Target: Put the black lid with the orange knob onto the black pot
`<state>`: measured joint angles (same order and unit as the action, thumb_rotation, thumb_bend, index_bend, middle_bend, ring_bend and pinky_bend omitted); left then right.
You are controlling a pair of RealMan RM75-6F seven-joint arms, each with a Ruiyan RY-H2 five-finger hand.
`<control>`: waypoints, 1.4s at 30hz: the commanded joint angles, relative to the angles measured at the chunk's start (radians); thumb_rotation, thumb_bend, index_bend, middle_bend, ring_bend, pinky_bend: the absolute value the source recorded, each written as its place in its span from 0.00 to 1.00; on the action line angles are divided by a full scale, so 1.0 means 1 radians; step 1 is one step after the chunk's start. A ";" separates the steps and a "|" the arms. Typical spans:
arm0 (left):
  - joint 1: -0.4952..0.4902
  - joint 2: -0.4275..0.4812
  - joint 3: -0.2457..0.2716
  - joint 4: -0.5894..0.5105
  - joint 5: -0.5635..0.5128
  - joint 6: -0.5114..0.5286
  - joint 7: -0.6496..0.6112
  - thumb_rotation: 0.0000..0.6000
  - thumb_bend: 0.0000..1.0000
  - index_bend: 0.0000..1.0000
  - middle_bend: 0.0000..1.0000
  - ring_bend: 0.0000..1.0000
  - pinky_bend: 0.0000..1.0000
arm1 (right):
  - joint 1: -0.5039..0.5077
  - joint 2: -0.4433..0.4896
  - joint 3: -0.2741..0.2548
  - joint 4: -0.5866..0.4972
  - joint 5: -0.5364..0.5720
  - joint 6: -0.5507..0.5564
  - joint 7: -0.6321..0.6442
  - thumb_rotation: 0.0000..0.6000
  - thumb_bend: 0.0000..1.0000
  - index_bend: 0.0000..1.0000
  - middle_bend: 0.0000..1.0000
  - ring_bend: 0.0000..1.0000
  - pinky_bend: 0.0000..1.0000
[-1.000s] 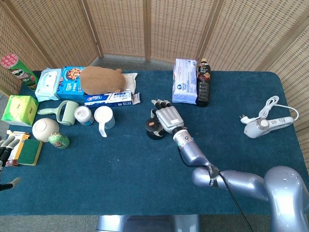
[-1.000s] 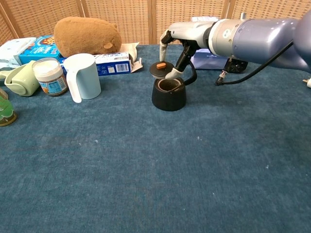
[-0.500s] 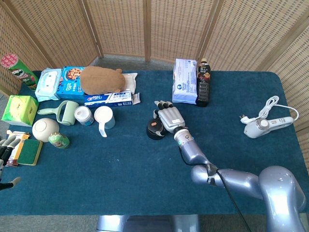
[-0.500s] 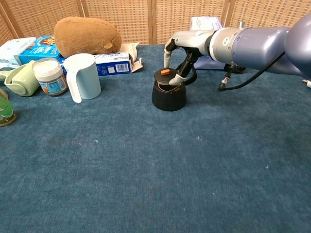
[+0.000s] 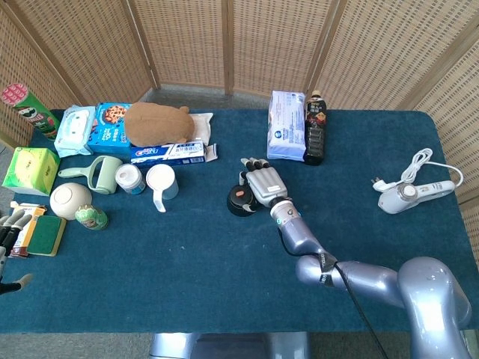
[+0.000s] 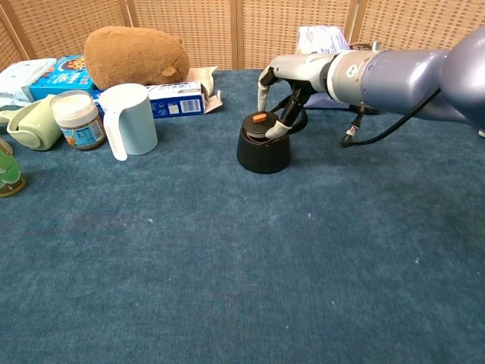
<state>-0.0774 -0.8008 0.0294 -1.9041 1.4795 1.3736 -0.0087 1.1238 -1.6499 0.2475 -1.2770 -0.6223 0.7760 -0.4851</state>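
Observation:
The black pot stands mid-table, seen also in the head view as the pot. The black lid with its orange knob lies on the pot's mouth, seemingly a little tilted. My right hand reaches over the pot from the right and holds the lid by its right rim, thumb tip against it. In the head view the right hand covers part of the pot. My left hand hangs at the table's near left edge, fingers apart, holding nothing.
A white cup, a jar, a toothpaste box and a brown plush toy stand left of the pot. Behind my right hand are a tissue pack and dark bottle. A corded white device lies far right.
My right hand carried the lid from behind the pot over its mouth and lowered it onto the pot. The left hand stayed still.

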 commanded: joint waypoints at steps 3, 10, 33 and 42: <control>0.000 0.001 0.001 -0.001 0.004 0.001 -0.001 1.00 0.17 0.00 0.00 0.00 0.11 | 0.001 0.001 -0.002 0.000 0.000 -0.001 0.000 0.88 0.31 0.38 0.04 0.07 0.07; 0.003 0.002 0.002 0.000 0.007 0.006 -0.006 1.00 0.17 0.00 0.00 0.00 0.11 | -0.003 0.018 -0.003 -0.023 -0.004 0.002 0.004 0.88 0.31 0.25 0.03 0.06 0.07; 0.015 0.012 0.011 0.006 0.042 0.030 -0.037 1.00 0.17 0.00 0.00 0.00 0.11 | -0.164 0.312 -0.019 -0.420 -0.305 0.206 0.107 0.87 0.21 0.18 0.04 0.07 0.07; 0.031 0.012 0.020 0.012 0.072 0.060 -0.042 1.00 0.17 0.00 0.00 0.00 0.11 | -0.378 0.464 -0.115 -0.461 -0.598 0.415 0.273 0.81 0.08 0.13 0.04 0.07 0.07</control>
<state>-0.0488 -0.7878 0.0487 -1.8932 1.5488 1.4301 -0.0511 0.8269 -1.2463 0.1777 -1.7269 -1.1341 1.1124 -0.2793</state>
